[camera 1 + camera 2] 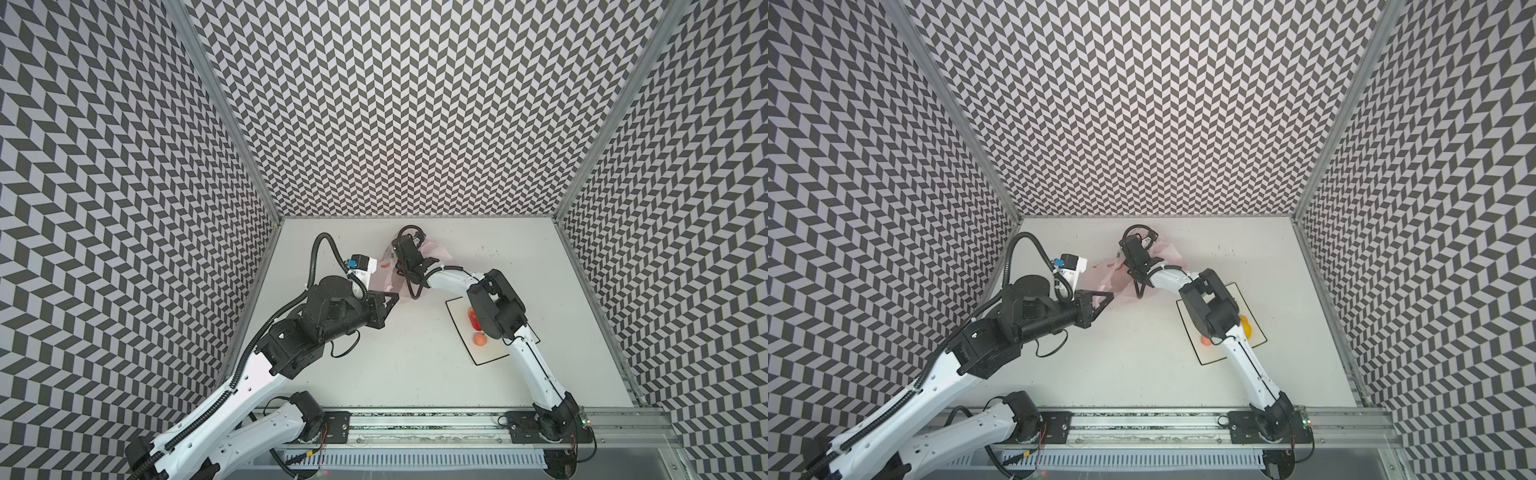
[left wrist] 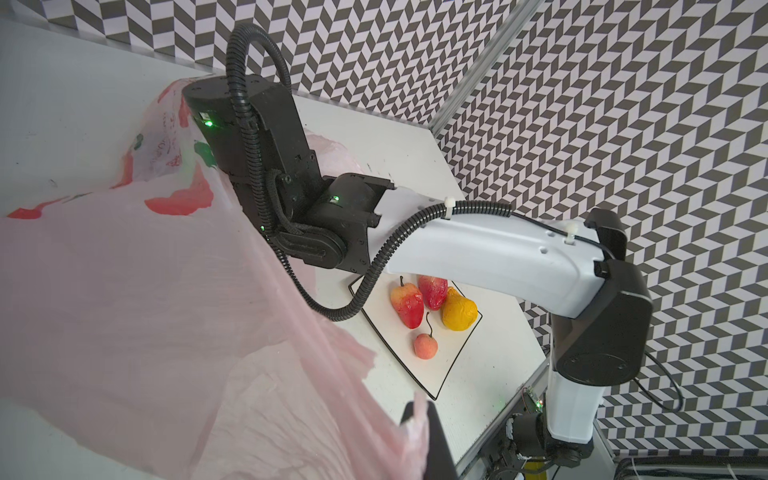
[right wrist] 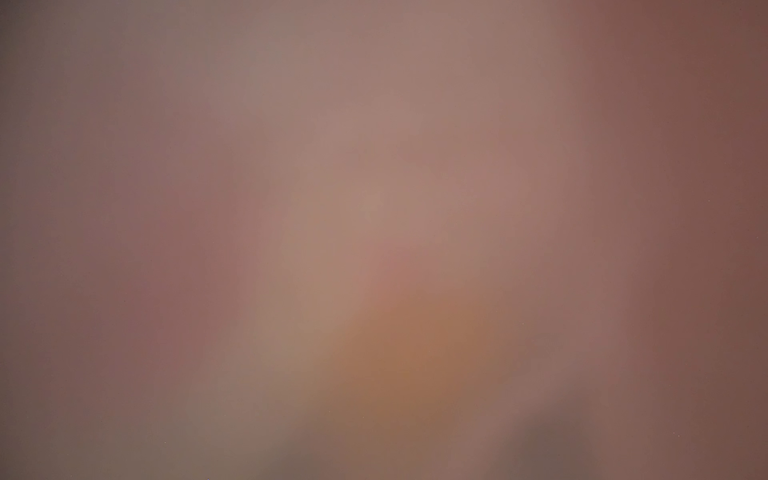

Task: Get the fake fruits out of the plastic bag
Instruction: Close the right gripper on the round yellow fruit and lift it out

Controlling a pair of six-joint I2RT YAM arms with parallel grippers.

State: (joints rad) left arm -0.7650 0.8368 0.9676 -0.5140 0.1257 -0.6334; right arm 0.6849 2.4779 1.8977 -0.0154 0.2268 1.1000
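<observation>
The pale-pink plastic bag (image 1: 384, 279) (image 1: 1113, 279) lies at the back of the table, with its mouth held up. My left gripper (image 1: 395, 297) (image 1: 1109, 296) is shut on the bag's rim, and pink film (image 2: 166, 311) is bunched against its dark finger (image 2: 434, 444). My right arm's wrist (image 1: 409, 253) (image 1: 1136, 253) reaches into the bag, so its jaws are hidden. The right wrist view is all pink blur with an orange smear (image 3: 415, 353). Four fake fruits lie outside the bag: a red-yellow piece (image 2: 407, 305), a red one (image 2: 433, 291), a yellow-orange one (image 2: 459, 313) and a small pink stemmed cherry (image 2: 425, 345) (image 1: 480, 339).
The fruits lie on a flat white sheet with a black border (image 1: 494, 349) (image 1: 1212, 355) (image 2: 432, 370), right of the middle and partly under my right forearm (image 1: 523, 353). Patterned walls close in three sides. A metal rail (image 1: 415, 419) runs along the front.
</observation>
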